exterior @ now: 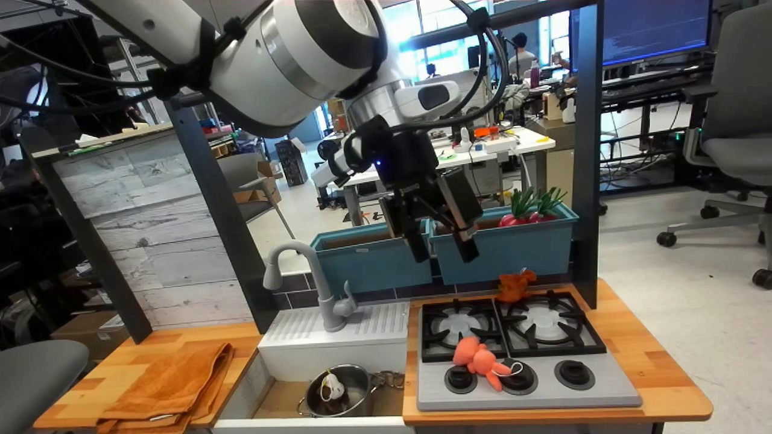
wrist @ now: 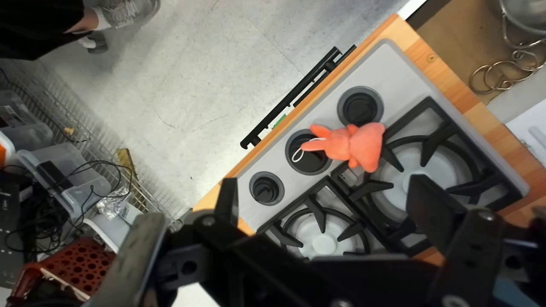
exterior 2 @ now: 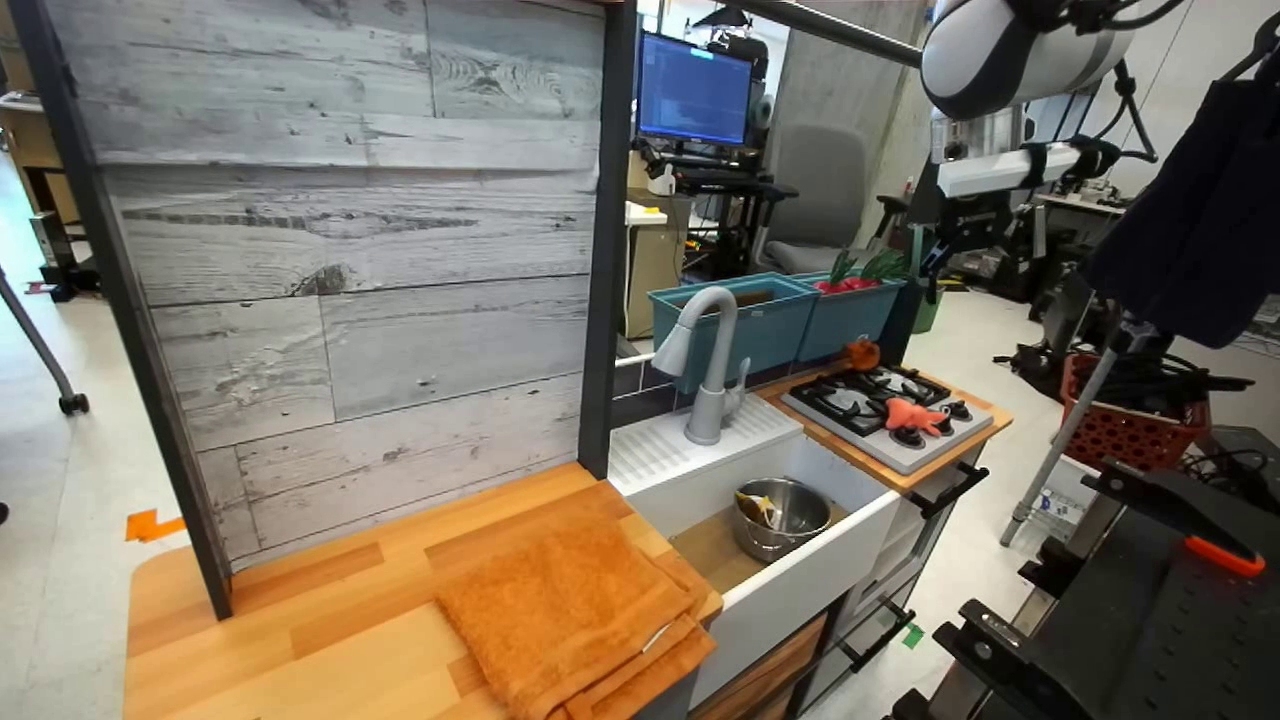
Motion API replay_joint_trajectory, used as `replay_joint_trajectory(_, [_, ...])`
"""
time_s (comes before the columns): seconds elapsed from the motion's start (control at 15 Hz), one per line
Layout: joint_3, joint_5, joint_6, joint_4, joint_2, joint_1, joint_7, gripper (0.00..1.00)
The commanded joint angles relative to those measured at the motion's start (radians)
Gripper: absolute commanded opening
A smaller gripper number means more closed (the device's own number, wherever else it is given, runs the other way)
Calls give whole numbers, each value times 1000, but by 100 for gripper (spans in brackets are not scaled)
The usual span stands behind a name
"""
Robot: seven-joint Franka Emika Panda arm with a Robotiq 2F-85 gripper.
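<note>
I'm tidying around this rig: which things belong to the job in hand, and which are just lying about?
Likely in the job:
jaws, open and empty, facing the stove
coral plush rabbit on the stove

Probably just lying about:
orange towel
steel pot in the sink
teal planters
small orange thing at the stove's rear

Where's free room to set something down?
Bare: tan wooden counter between the folded orange cloth and grey plank wall; a tan wooden strip beside the grey rectangular stovetop, away from the white sink. Crowded: that stovetop, with a coral plush rabbit on it; the sink, holding a round steel pot.
</note>
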Motion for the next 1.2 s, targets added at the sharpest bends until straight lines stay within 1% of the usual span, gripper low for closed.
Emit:
replay_joint_trajectory(0.0, [16,-11,-4,13,10,-13,11,100])
replay_joint_trajectory(0.07, [18,-9,-4,18,16,-12,15,100])
replay_joint_trajectory(0.13, [33,8,27,17,20,-22,11,100])
replay_joint_trajectory(0.2, [43,22,20,42,44,-33,8,100])
replay_joint_trajectory(0.27, [37,22,28,73,78,-36,30,100])
replay_joint_trajectory(0.47, [46,60,-31,194,184,-84,46,100])
replay_joint_trajectory(0.53, [56,81,-79,240,218,-105,36,100])
replay_joint_trajectory(0.67, [54,97,-180,348,300,-129,47,100])
replay_joint_trajectory(0.87, [36,92,-358,483,386,-133,105,100])
replay_joint_trajectory(0.93, [39,80,-246,346,319,-126,72,100])
replay_joint_trajectory(1.07, [40,78,-303,416,361,-130,91,100])
replay_joint_trajectory(1.13, [35,83,-308,423,364,-123,94,100])
